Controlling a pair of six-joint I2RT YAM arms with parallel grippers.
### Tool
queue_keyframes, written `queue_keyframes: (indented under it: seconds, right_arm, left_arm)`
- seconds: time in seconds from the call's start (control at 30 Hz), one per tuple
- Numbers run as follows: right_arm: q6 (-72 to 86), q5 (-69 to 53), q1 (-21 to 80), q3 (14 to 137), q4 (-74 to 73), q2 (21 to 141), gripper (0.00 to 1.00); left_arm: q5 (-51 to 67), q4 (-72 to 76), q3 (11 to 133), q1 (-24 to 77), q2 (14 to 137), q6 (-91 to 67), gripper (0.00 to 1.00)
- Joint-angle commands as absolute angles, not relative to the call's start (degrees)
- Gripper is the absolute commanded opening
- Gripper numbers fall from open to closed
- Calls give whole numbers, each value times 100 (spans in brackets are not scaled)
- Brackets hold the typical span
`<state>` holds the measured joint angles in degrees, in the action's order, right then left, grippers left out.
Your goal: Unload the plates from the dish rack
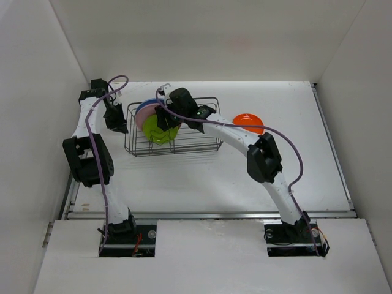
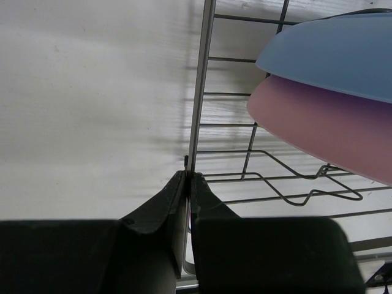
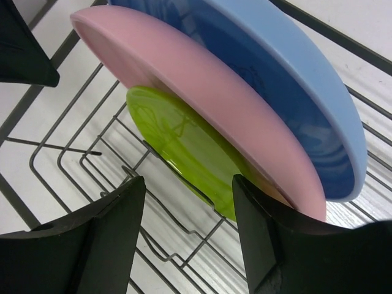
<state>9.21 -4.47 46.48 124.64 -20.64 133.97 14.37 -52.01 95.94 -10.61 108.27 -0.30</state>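
Observation:
The dark wire dish rack stands mid-table. In it lean the blue plate, the pink plate and the lime green plate. The orange plate lies flat on the table right of the rack. My left gripper is shut on the rack's left rim wire. My right gripper is open above the rack's left part; the green plate's lower edge lies between its fingers, with the pink plate and blue plate behind.
White walls enclose the table on three sides. The rack's zigzag dividers run under my right gripper. The rack's right half holds no plates.

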Motion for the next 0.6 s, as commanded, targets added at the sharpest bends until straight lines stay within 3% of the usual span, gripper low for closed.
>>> queue_keyframes:
  seconds: [0.0,0.33,0.57]
  right_arm:
    - [573,53,4578,12472,-1934,13053,65]
    - [308,1019,4702,12410,-1661,12972,64]
    - [246,660,4633,12120,-1477,13104,64]
  left_arm:
    - [1125,-5414,9668,-1134,10793,-18,0]
    - [1073,-5519,9782,-1081,10854,105,0]
    - [1020,-5634,9896,-1029,10916,211,0]
